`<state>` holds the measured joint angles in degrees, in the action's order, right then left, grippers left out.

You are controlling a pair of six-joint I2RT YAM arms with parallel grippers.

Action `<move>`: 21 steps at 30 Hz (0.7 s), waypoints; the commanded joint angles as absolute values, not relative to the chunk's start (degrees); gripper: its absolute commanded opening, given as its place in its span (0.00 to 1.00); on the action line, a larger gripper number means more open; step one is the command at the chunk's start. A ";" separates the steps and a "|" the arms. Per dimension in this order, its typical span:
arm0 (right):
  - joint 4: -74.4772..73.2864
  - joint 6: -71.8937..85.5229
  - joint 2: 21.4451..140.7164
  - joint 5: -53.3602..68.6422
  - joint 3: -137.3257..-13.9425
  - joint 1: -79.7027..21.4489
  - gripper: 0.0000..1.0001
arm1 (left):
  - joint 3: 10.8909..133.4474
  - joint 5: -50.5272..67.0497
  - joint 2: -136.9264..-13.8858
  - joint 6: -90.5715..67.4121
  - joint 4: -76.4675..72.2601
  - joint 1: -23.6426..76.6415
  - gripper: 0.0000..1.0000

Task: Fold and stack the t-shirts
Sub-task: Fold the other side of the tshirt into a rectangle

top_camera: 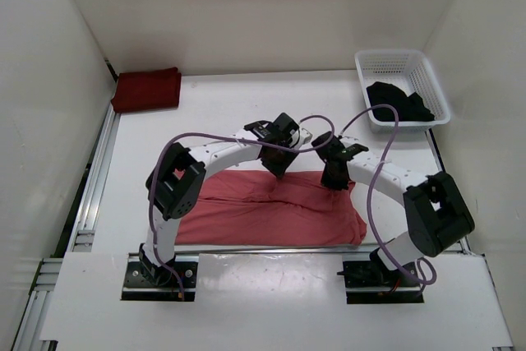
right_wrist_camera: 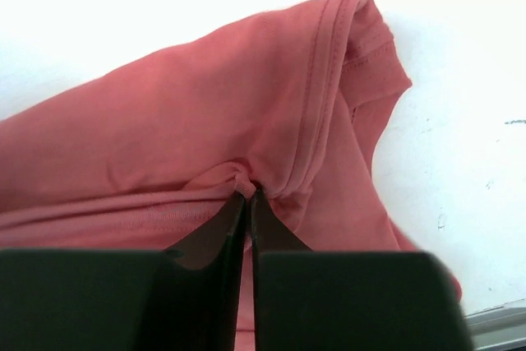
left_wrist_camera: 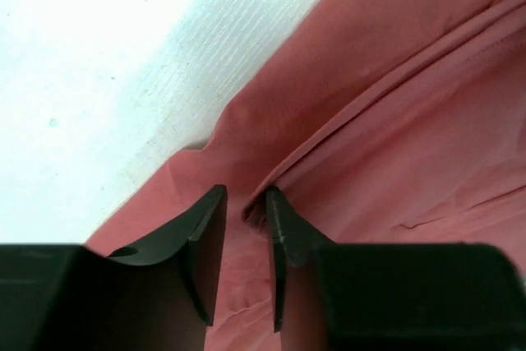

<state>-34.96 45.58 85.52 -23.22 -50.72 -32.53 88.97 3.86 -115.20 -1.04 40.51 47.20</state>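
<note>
A salmon pink t-shirt (top_camera: 271,215) lies folded into a long band across the near middle of the table. My left gripper (top_camera: 277,166) rests on its far edge, open, with a narrow gap between the jaws (left_wrist_camera: 245,199); a folded hem of the pink cloth (left_wrist_camera: 394,145) touches the right fingertip. My right gripper (top_camera: 334,178) is at the shirt's far right edge, shut (right_wrist_camera: 249,195) on a small pinch of pink cloth (right_wrist_camera: 205,113) near the collar seam. A dark maroon t-shirt (top_camera: 146,90) lies folded at the back left. A black t-shirt (top_camera: 400,100) sits in the basket.
A white mesh basket (top_camera: 427,71) stands at the back right corner. White walls enclose the table on three sides. A metal rail (top_camera: 94,195) runs along the left edge. Purple cables loop over both arms.
</note>
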 commanded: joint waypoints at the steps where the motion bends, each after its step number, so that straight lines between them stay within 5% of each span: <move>1: -37.69 44.20 86.40 -24.61 -52.91 -31.38 0.13 | 90.35 3.16 -115.22 0.00 40.78 47.64 0.39; 6: -38.94 44.21 82.89 -26.72 -54.14 -31.38 0.63 | 90.35 1.06 -114.70 0.00 40.78 48.16 0.53; 8: -39.46 44.21 80.87 -27.33 -54.67 -31.38 0.73 | 90.35 -0.43 -114.09 0.00 40.78 48.16 0.54; 13: -39.46 45.61 72.87 -27.33 -52.66 -34.53 0.74 | 89.30 -2.37 -112.85 0.00 41.92 48.16 0.61; 17: -37.54 48.33 68.03 -26.38 -50.02 -39.71 0.59 | 89.30 -5.62 -111.01 0.00 43.07 48.16 0.64; 21: -35.33 51.05 69.43 -21.46 -47.21 -40.25 0.11 | 88.77 -9.65 -109.34 0.00 43.07 48.16 0.68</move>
